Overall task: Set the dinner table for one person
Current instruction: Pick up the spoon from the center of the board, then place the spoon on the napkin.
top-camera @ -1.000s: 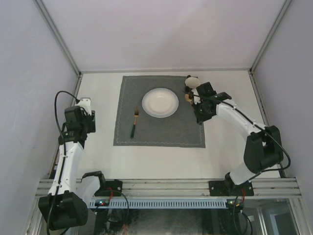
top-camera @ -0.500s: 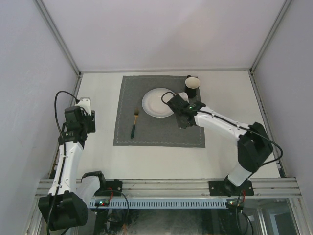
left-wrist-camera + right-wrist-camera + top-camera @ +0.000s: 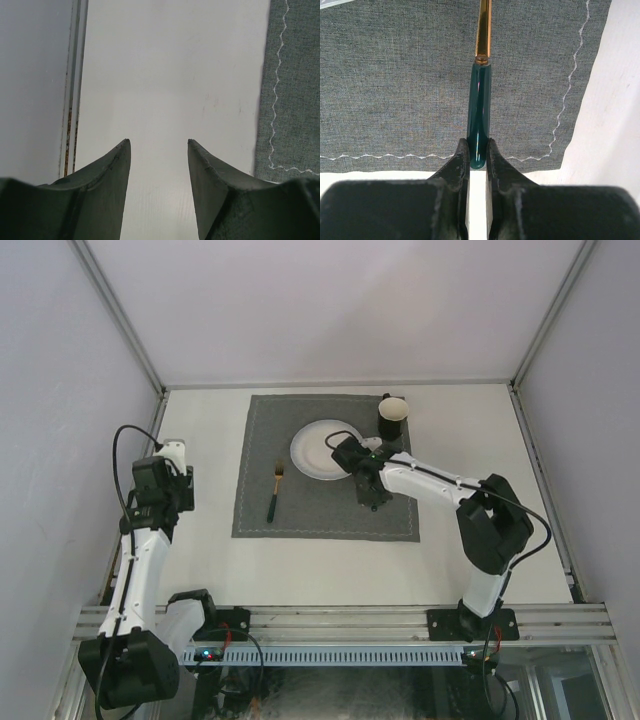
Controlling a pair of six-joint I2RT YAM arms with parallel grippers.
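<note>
My right gripper [image 3: 478, 145] is shut on the end of a dark green utensil handle [image 3: 479, 115]. The handle's gold stem [image 3: 483, 27] runs out of the top of the right wrist view, so its head is hidden. From above, this gripper [image 3: 373, 498] hangs over the grey mat [image 3: 300, 515], just right of the white plate [image 3: 327, 449]. A green-handled gold fork [image 3: 274, 490] lies on the mat left of the plate. My left gripper [image 3: 159, 142] is open over the bare dinner table [image 3: 175, 75], left of the mat's edge [image 3: 287, 100], and holds nothing.
A dark cup [image 3: 392, 412] with a pale inside stands at the mat's far right corner. The left arm [image 3: 160, 490] sits near the table's left rail [image 3: 75, 100]. Walls close in the far, left and right sides.
The right arm swung from beside the cup to the left and nearer, over the mat right of the plate, with the utensil still gripped. The left arm has not moved.
</note>
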